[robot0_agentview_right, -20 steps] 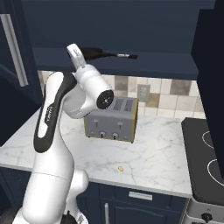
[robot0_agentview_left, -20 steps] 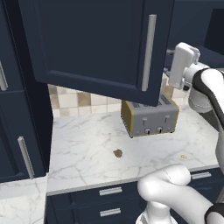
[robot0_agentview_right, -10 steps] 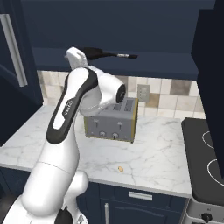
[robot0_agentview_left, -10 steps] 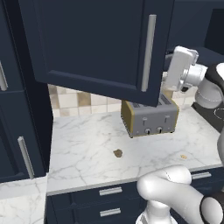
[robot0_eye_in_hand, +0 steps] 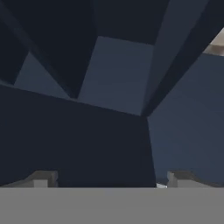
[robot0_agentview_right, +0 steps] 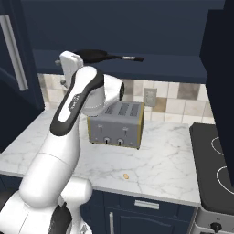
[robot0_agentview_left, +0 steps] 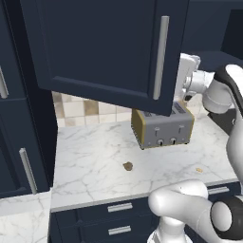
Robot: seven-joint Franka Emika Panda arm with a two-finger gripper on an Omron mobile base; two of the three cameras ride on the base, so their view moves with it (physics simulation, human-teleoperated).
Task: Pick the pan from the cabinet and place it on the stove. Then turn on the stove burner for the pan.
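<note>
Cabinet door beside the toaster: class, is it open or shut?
Open. The cabinet door swings out over the counter, and in the right base view the pan sits exposed on the shelf.

Veined marble counter (robot0_agentview_left: 95,156), brushed-metal toaster (robot0_agentview_left: 163,128), glossy stove (robot0_agentview_right: 215,173).

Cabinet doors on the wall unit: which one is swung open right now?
The door with the long silver bar handle in the left base view: its panel juts out over the counter above the toaster.
</note>
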